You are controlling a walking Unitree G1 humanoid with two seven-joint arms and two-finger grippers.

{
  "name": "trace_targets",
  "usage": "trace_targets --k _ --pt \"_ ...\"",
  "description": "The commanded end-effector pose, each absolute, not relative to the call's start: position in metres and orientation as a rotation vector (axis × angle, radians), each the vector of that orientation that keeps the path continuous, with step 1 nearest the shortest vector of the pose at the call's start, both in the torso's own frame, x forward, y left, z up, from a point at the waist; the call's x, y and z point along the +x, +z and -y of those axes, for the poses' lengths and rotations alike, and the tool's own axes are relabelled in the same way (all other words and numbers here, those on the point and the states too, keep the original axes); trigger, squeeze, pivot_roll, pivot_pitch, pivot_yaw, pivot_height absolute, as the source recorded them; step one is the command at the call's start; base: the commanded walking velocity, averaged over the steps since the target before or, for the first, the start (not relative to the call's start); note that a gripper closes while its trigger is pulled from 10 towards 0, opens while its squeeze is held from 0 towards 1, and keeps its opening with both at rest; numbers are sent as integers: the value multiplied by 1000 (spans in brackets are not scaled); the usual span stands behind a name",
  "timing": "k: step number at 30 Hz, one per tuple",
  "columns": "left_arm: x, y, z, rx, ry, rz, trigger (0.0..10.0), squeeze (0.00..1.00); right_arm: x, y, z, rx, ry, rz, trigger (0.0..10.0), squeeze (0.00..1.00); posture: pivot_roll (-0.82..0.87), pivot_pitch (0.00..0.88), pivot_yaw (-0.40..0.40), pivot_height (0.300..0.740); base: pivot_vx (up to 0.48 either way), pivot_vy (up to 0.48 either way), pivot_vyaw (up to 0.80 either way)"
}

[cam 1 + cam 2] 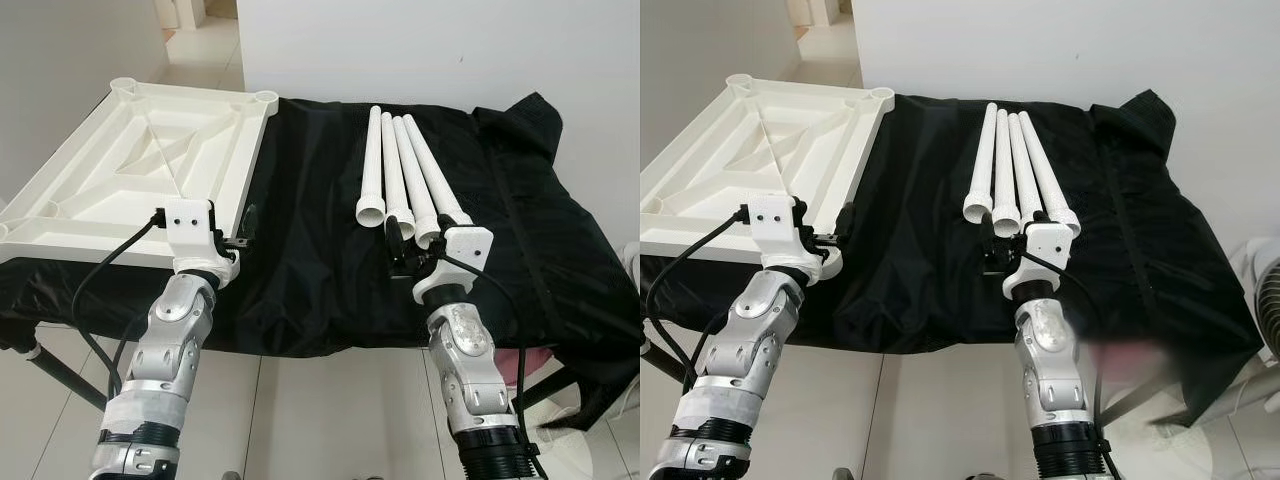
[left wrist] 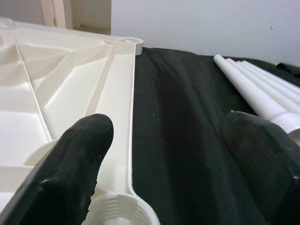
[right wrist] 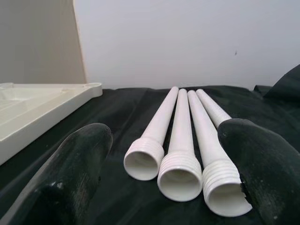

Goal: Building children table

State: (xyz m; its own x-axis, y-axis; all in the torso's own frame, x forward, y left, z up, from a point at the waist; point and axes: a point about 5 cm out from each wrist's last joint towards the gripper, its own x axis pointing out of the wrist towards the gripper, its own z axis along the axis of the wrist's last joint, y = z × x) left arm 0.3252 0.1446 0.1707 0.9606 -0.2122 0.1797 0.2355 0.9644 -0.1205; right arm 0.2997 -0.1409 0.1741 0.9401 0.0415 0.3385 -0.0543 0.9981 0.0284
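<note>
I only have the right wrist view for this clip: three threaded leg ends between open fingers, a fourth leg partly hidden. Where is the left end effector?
Observer: The left end effector is open at the near right corner of the upturned tabletop, one finger over the plastic, the other over the black cloth.
Operator: Is that fourth leg like the others?
Observer: Yes. The head views show four legs lying side by side, fanning apart toward the robot.
Operator: Any sockets besides the one I see?
Observer: A second round socket sits at the tabletop's far left corner.
</note>
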Motion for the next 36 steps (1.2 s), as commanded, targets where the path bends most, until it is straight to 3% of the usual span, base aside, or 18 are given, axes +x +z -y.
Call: trace_targets --k 1,10,18,36 --pt "326 173 -139 -155 -284 187 10000 0 303 175 142 61 39 346 10000 0 -37 41 -17 740 0 0 0" --pt "330 178 -136 -145 -260 203 10000 0 304 173 150 43 -5 345 10000 0 -40 58 -1 740 0 0 0" --pt "320 175 -152 -83 -283 211 10000 0 303 174 160 11 -58 370 10000 0 -13 69 -3 740 0 0 0" --pt "321 172 -150 -91 -261 209 10000 0 307 178 155 -14 -35 388 10000 0 -2 72 -16 740 0 0 0"
